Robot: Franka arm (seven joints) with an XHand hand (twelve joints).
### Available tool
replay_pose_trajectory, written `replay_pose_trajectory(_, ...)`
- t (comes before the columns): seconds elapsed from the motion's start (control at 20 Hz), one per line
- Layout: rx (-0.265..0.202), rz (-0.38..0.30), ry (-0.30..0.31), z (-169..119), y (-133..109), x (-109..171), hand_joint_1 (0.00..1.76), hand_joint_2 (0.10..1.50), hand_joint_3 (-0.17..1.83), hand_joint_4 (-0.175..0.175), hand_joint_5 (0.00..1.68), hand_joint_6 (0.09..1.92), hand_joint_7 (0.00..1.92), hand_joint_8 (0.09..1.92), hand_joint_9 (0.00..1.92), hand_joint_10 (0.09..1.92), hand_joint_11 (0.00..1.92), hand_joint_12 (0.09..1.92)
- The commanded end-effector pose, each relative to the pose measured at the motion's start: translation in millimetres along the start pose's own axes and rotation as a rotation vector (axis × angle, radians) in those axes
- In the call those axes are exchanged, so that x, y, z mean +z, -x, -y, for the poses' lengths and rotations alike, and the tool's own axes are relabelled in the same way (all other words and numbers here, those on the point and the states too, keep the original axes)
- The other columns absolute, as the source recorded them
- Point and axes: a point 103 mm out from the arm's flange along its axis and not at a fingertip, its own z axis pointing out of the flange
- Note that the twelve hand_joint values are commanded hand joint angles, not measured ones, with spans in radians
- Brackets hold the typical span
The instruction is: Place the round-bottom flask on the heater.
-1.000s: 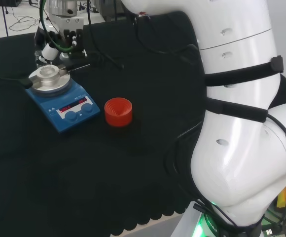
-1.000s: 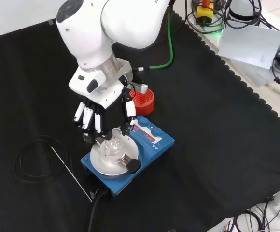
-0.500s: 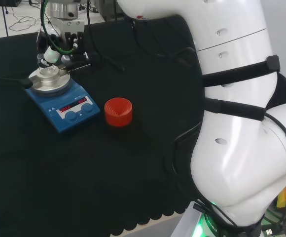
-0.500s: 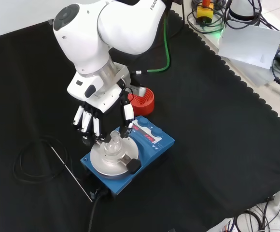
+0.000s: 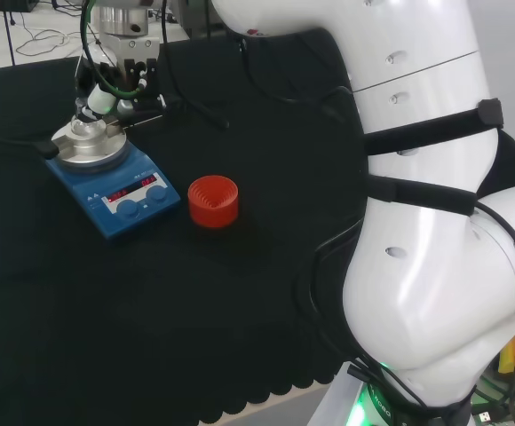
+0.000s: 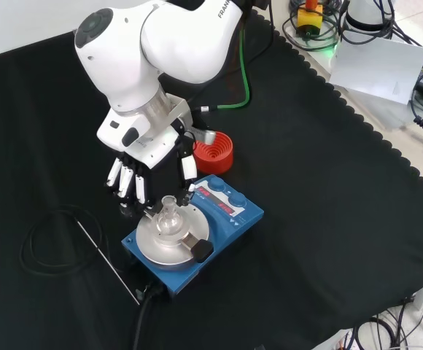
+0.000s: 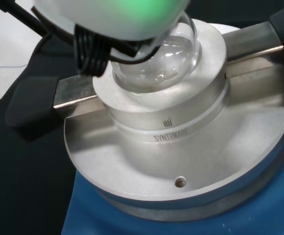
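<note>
The clear round-bottom flask (image 6: pixel 169 218) stands neck up in the metal block on top of the blue heater (image 6: pixel 235 213). In the wrist view its glass bulb (image 7: pixel 167 58) is seated in the block's hollow above the round plate (image 7: pixel 220 161). The hand (image 6: pixel 140 165) hangs just above and to the left of the flask in the front view, open, fingers straight and pointing down, clear of the glass. The head view has the hand (image 5: pixel 124 75) over the flask (image 5: pixel 86 131) and heater (image 5: pixel 124 200) at the far left.
A red ribbed stand (image 6: pixel 213 152) sits on the cloth just behind the heater, to its right in the head view (image 5: pixel 213 200). A black cable loop (image 6: pixel 47 244) and a thin metal rod (image 6: pixel 106 255) lie left of the heater. The cloth's scalloped edge (image 6: pixel 386 138) runs along the right.
The hand has come down a little by the flask, shifting left in the front view. The flask stays seated on the heater.
</note>
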Motion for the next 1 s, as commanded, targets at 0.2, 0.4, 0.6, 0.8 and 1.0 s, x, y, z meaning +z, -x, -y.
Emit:
replay_pose_trajectory(0.2, -0.010, -0.031, 0.014, 3.3, 3.9, 0.9, 0.99, 0.70, 0.57, -0.005, 1.05, 0.84, 0.44, 0.69, 0.74, 0.60, 0.44, 1.32)
replay_pose_trajectory(0.4, -0.019, -0.031, 0.026, 6.0, 0.8, -2.3, 0.90, 0.62, 0.61, -0.075, 0.89, 0.82, 0.42, 0.69, 0.72, 0.61, 0.43, 1.32)
replay_pose_trajectory(0.6, -0.026, -0.028, 0.030, 9.0, -3.0, -5.2, 0.88, 0.61, 0.61, -0.065, 0.82, 0.80, 0.41, 0.69, 0.71, 0.61, 0.42, 1.33)
replay_pose_trajectory(0.8, -0.030, -0.023, 0.042, 14.3, -4.9, -9.2, 0.87, 0.60, 0.59, -0.057, 0.76, 0.79, 0.39, 0.69, 0.70, 0.62, 0.41, 1.33)
replay_pose_trajectory(1.0, -0.029, -0.017, 0.058, 25.7, -6.3, -21.2, 0.86, 0.60, 0.57, -0.050, 0.68, 0.79, 0.37, 0.69, 0.68, 0.62, 0.40, 1.33)
